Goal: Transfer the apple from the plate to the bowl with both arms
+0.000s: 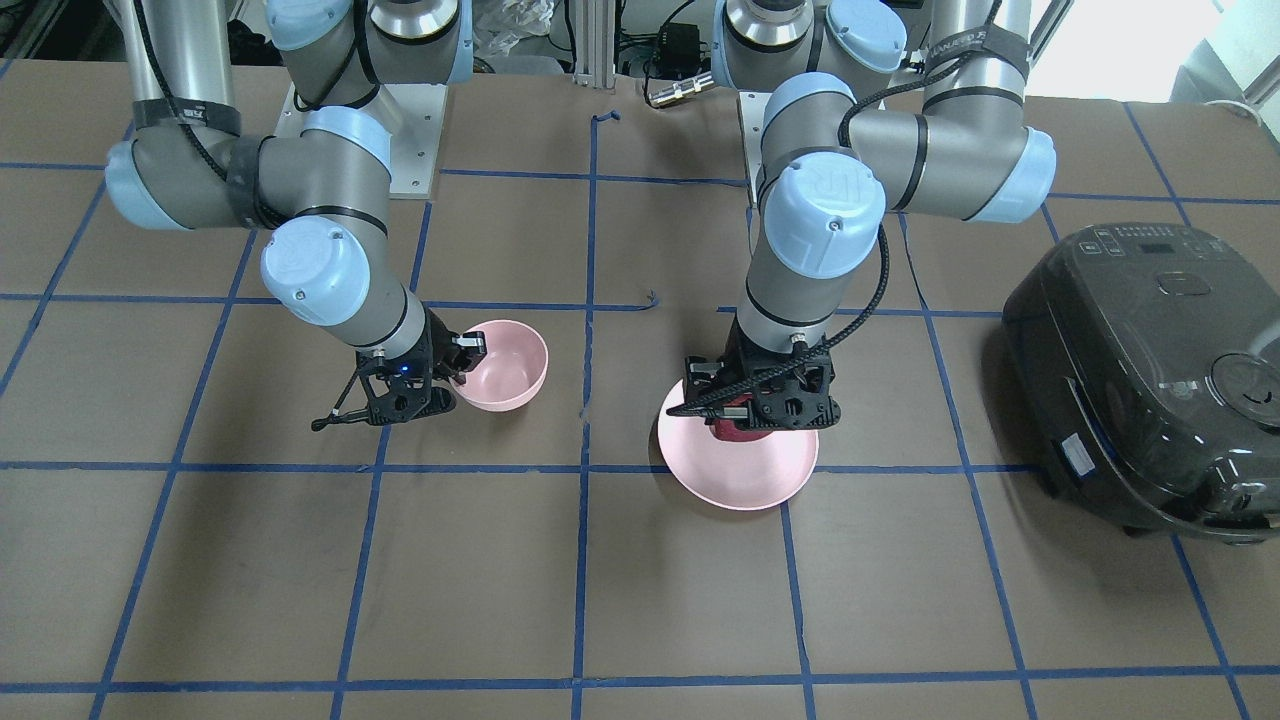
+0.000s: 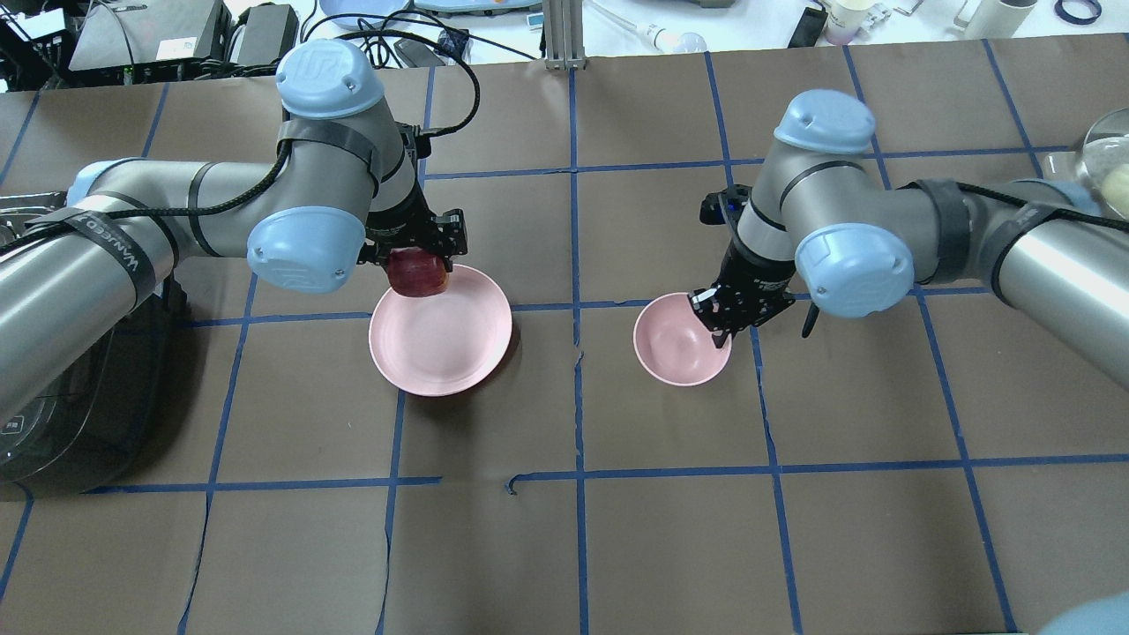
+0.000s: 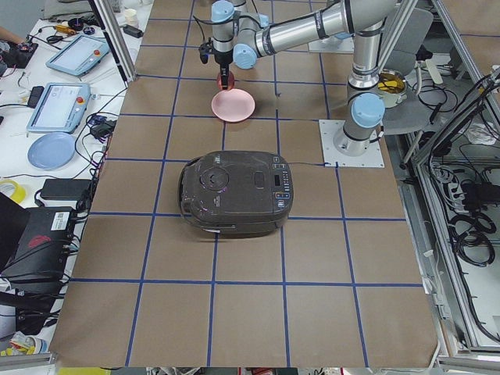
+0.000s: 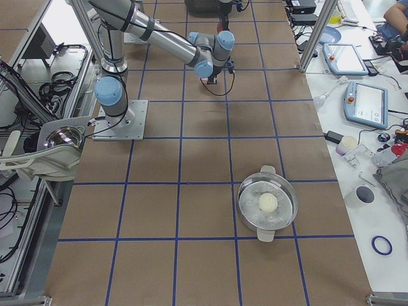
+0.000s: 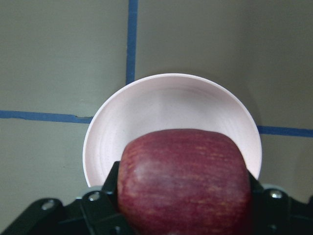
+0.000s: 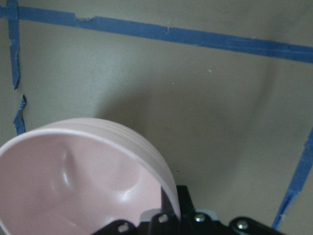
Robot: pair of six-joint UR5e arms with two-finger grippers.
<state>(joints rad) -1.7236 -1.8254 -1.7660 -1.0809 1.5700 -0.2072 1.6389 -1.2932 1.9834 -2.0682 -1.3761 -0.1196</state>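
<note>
The left gripper (image 5: 182,205) pinches the apple (image 2: 419,272), blocky with streaky dark red skin, and holds it lifted above the wide, shallow, matte pink plate (image 2: 459,353). Bare brown paper (image 2: 547,397), crossed by a blue tape line (image 2: 574,265), separates the plate from the small, deep pink bowl (image 2: 675,348). The right gripper (image 2: 721,324) is clamped on the bowl's rim on the robot's right side, with a finger on either side of the smooth wall.
</note>
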